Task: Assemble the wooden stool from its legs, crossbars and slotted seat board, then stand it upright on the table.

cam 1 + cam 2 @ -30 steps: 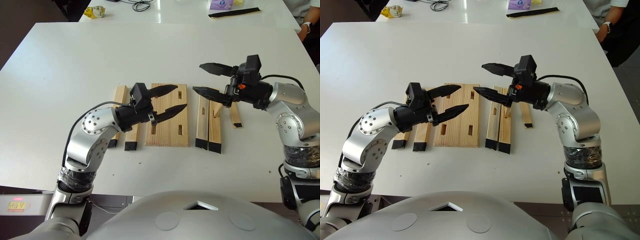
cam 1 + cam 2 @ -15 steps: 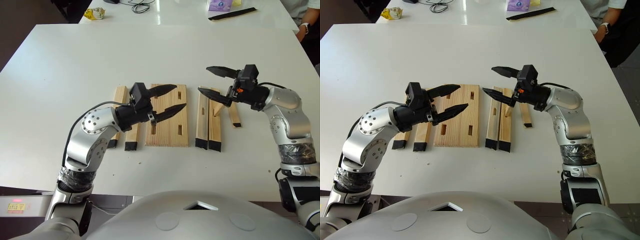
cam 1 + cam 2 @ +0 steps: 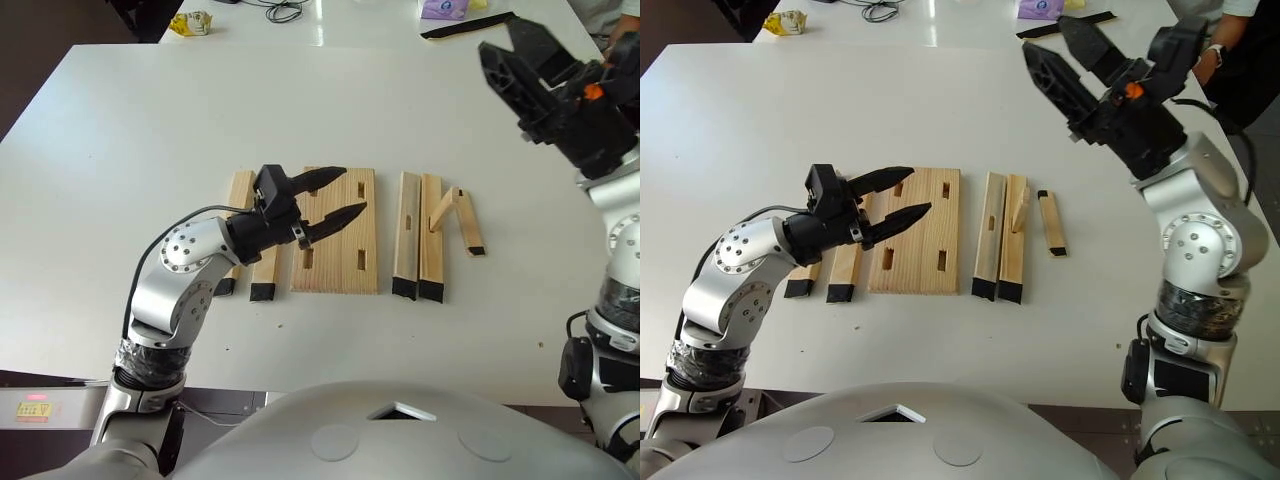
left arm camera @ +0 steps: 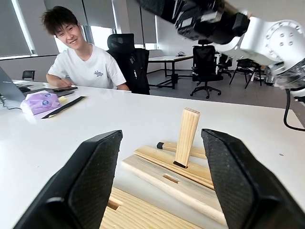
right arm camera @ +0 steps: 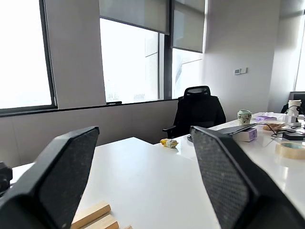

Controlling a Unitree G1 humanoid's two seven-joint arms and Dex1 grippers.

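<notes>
Both jaws spread, empty; the left, over the seat (image 3: 346,276), should stay open and draw back left off it without nudging the legs (image 3: 241,186).

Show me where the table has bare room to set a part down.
Free: the table beyond the board, and the near strip before it. Crowded: the middle row, with legs flanking the board and the left gripper over it.

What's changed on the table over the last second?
The right gripper, open and empty, rose up and away from the right-hand legs, where a short wooden piece stands tilted in a slot. The left gripper stayed open over the seat board; the wood has not moved.
</notes>
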